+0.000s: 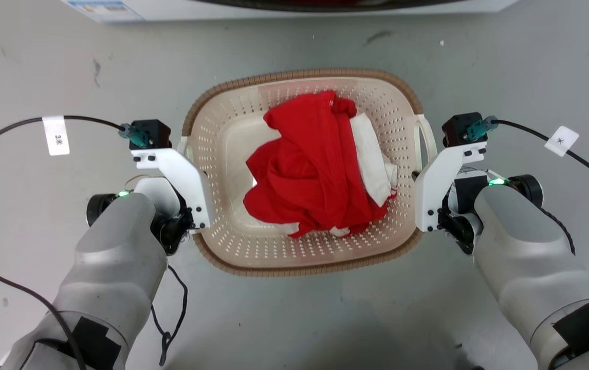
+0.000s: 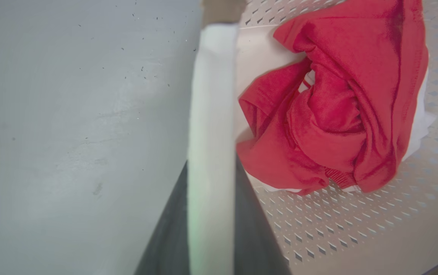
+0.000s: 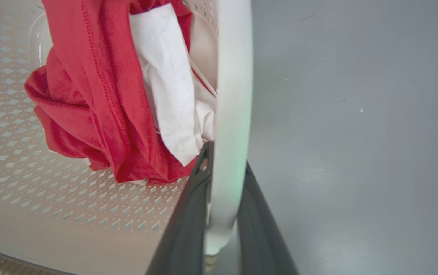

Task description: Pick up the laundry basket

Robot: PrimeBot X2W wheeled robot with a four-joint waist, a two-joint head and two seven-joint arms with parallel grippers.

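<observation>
The laundry basket [image 1: 233, 128], cream and perforated with a brown woven-look rim [image 1: 299, 75], sits between my two arms over the grey floor. It holds a crumpled red garment [image 1: 315, 164] and a white cloth [image 1: 374, 154]. In the left wrist view my left gripper [image 2: 211, 160] is shut on the basket's white left handle [image 2: 211, 95], which runs between the dark fingers. My right gripper [image 3: 226, 152] is shut the same way on the white right handle [image 3: 234, 76]. In the head view, white wrist brackets [image 1: 181, 174] hide the fingers. I cannot tell whether the basket touches the floor.
The white front of a washing machine [image 1: 294, 7] runs along the top edge. Black cables [image 1: 17, 126] with paper tags trail from both wrists across the grey floor [image 1: 531, 67], one [image 1: 171, 308] looping near the basket's front left corner.
</observation>
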